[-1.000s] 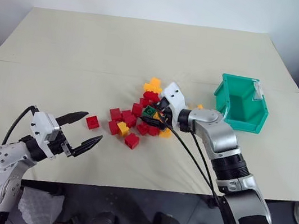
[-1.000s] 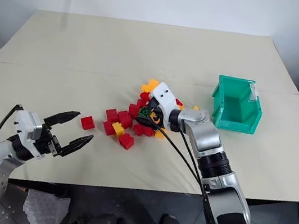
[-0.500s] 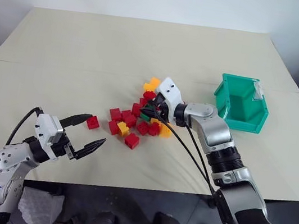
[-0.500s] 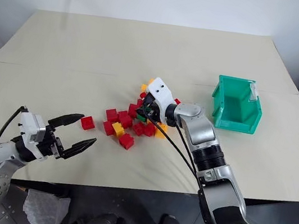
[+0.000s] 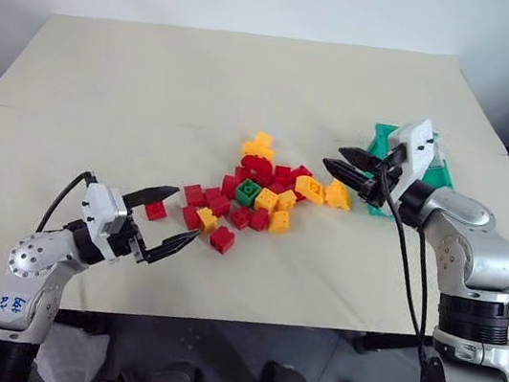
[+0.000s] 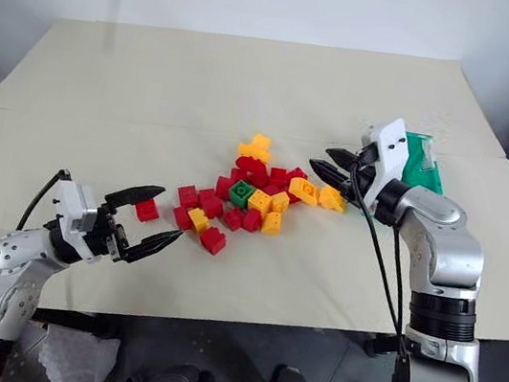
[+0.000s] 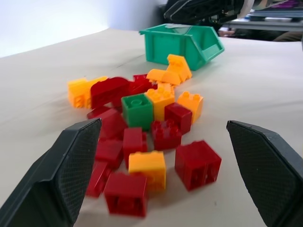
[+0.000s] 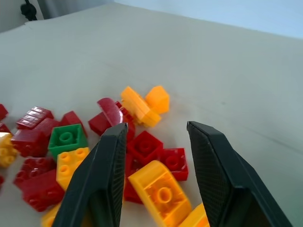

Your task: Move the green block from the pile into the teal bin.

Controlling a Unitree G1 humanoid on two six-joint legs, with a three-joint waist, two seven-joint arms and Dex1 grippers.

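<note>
- Cream cloth covers the table (image 5: 154,88), with a white wall behind it.
- The pile (image 5: 259,192) of red and yellow-orange bricks sits mid-table; the green block (image 5: 248,192) lies among them.
- The teal bin (image 7: 189,42) stands at about three o'clock from the pile.
- The right gripper (image 5: 349,172) hovers between pile and bin, fingers parted, empty.
- The left gripper (image 5: 164,222), at about eight o'clock from the pile, is spread wide, empty.

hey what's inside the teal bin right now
Can't tell. The right gripper, empty, covers most of the teal bin, and the inside stays hidden. The green block sits in the pile.
</note>
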